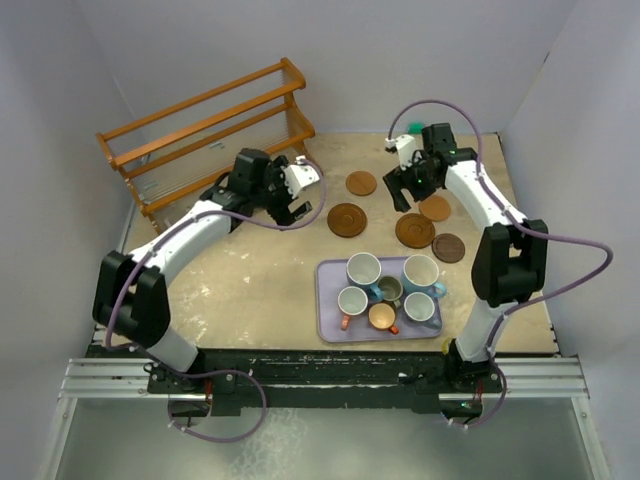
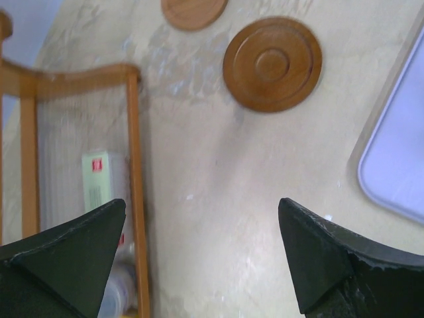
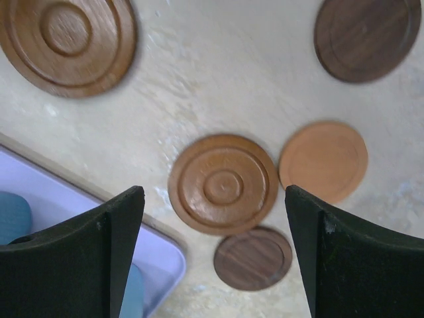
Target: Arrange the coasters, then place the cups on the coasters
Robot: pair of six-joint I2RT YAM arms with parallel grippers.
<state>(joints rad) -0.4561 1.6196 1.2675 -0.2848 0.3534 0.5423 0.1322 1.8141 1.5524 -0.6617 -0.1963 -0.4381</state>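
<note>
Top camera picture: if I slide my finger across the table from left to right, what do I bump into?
Wooden rack → left gripper → big ringed coaster → right gripper → dark brown coaster. The lavender tray stretches under several of these, so it is left out.

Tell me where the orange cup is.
In the top view, just right of centre, the orange cup sits on the lavender tray, near edge, between the orange-handled white cup and a white-and-blue cup.

No text can be read. On a pale box (image 2: 99,182) inside the rack (image 2: 134,165) there is a small red label and some dark print, both too blurred to read.
</note>
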